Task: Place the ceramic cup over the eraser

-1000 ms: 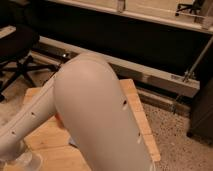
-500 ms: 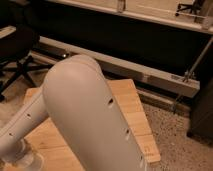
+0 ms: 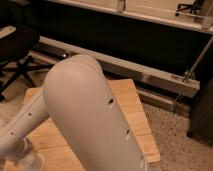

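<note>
My white arm (image 3: 90, 120) fills the middle of the camera view and covers most of the wooden table (image 3: 131, 107). The gripper is not in view; it lies beyond the lower left edge or behind the arm. The ceramic cup and the eraser are both hidden or out of view. Only bare wood shows along the table's right and far edges.
A black office chair (image 3: 17, 50) stands at the far left. A long metal rail (image 3: 145, 75) runs behind the table below a dark wall panel. Speckled floor (image 3: 175, 145) lies to the right of the table, with a dark cabinet (image 3: 202, 110) at the right edge.
The arm has swung left and slightly down in the view, uncovering more of the table's right side and far edge.
</note>
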Tool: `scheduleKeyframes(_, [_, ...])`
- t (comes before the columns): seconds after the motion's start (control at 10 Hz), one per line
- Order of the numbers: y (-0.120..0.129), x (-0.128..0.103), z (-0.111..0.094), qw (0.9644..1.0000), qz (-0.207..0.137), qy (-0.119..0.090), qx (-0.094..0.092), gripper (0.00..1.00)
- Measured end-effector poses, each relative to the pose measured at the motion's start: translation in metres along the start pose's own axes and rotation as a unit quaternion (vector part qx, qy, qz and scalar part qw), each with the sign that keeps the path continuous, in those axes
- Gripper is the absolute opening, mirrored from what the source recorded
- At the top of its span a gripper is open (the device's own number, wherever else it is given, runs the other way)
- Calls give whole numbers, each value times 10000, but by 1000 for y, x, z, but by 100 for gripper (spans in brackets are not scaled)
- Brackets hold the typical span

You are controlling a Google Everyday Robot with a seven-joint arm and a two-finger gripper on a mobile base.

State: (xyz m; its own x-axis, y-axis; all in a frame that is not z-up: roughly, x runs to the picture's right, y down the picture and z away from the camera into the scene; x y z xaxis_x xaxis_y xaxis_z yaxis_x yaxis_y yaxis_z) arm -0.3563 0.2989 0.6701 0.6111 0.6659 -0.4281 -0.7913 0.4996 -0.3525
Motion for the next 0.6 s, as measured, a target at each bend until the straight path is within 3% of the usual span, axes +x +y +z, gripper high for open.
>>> scheduleKeyframes(0.3, [-9,0,-5,9999,104,-14,-30,0])
scheduleKeyframes(0.6, [-77,-4,-50,9967,732,-287,-205,0])
